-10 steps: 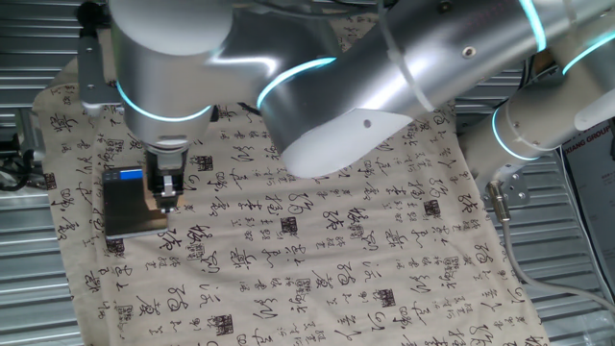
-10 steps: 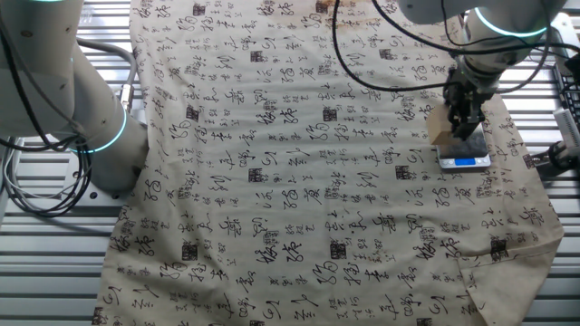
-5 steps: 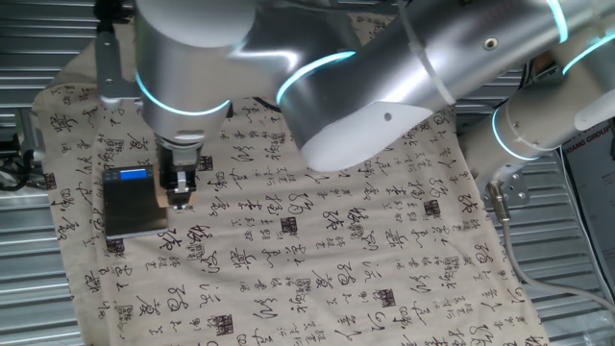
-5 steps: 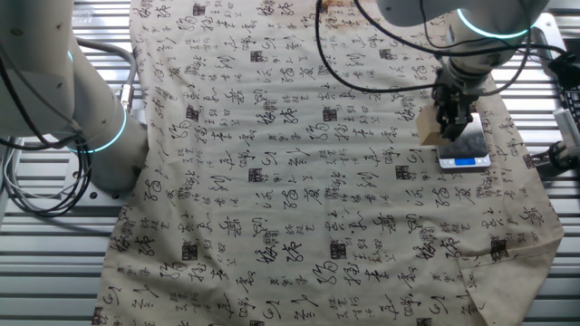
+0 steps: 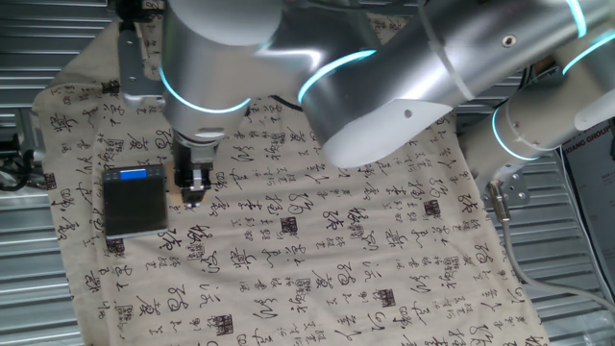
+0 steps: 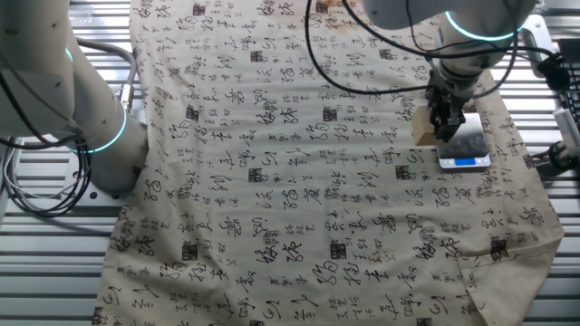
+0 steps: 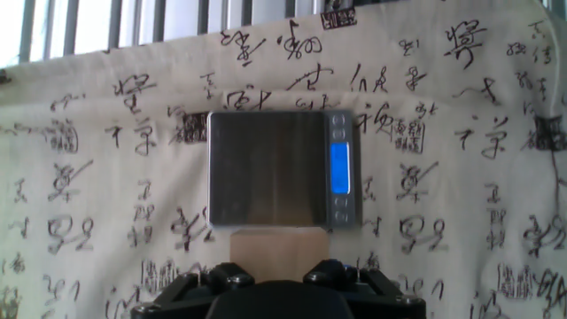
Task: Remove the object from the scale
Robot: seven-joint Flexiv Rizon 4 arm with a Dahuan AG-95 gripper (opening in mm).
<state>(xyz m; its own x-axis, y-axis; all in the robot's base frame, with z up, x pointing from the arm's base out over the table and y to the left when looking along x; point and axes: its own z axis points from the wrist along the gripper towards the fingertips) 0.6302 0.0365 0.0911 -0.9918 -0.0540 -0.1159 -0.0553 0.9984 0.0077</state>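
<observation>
Calligraphy-print cloth (image 5: 317, 240), gripper (image 6: 446, 122) clamped on tan block (image 6: 422, 127) just beside scale (image 7: 283, 168), display strip (image 7: 339, 167) toward cloth edge.

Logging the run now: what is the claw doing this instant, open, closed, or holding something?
Claw: closed on the wooden block, held just beside the scale.

Block (image 7: 275, 245): pale tan, wood-coloured, matt and plain-faced.
Scale (image 7: 283, 169): dark grey platform with a dull, faintly brushed metallic sheen; darker plastic-looking control strip holding a glossy, blue-lit display.
Tablecloth (image 5: 336, 259): beige woven cloth, matt, lightly creased, printed with black calligraphy.
Robot arm (image 5: 384, 67): smooth silver-grey casing, satin gloss with soft highlights.
Gripper (image 5: 195, 189): black, matt.
Table top (image 6: 54, 263): ribbed bare metal slats, semi-glossy.
</observation>
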